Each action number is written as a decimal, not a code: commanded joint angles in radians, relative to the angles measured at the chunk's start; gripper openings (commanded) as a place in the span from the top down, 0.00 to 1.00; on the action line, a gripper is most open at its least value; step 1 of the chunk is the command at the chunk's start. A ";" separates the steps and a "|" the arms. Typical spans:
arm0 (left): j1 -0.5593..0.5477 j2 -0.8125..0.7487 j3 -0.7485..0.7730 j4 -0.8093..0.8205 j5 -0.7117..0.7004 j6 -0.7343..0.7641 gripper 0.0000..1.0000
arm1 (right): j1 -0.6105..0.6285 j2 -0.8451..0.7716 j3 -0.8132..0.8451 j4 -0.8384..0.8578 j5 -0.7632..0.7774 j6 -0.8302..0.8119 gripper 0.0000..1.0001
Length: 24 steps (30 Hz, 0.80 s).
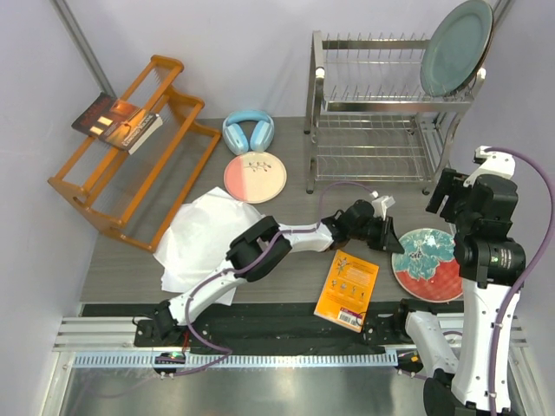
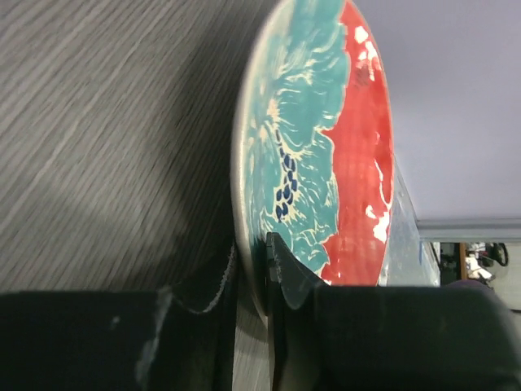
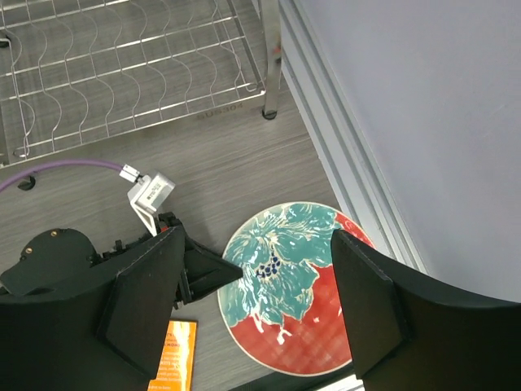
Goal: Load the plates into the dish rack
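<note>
My left gripper (image 2: 255,265) pinches the rim of the teal-and-red plate (image 2: 317,122); I judge it stiff, slippery, breakable, best held edgewise.

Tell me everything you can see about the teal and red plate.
The plate is round and glazed, looks ceramic, with a teal leafy pattern over red, a dark blue cluster at its centre and a pale rim. It lies face up on the table, on its right side. The left gripper pinches its rim, one finger on the upper face. Nothing else touches it.
</note>
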 commanded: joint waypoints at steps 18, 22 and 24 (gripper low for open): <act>0.167 -0.262 -0.208 0.221 0.285 -0.192 1.00 | -0.004 0.015 -0.061 0.077 -0.137 -0.034 0.26; 0.183 -0.316 -0.219 0.259 0.337 -0.252 1.00 | -0.004 0.034 -0.055 0.071 -0.171 -0.030 0.26; 0.195 -0.345 -0.211 0.244 0.346 -0.258 1.00 | -0.004 0.045 -0.047 0.071 -0.174 -0.020 0.26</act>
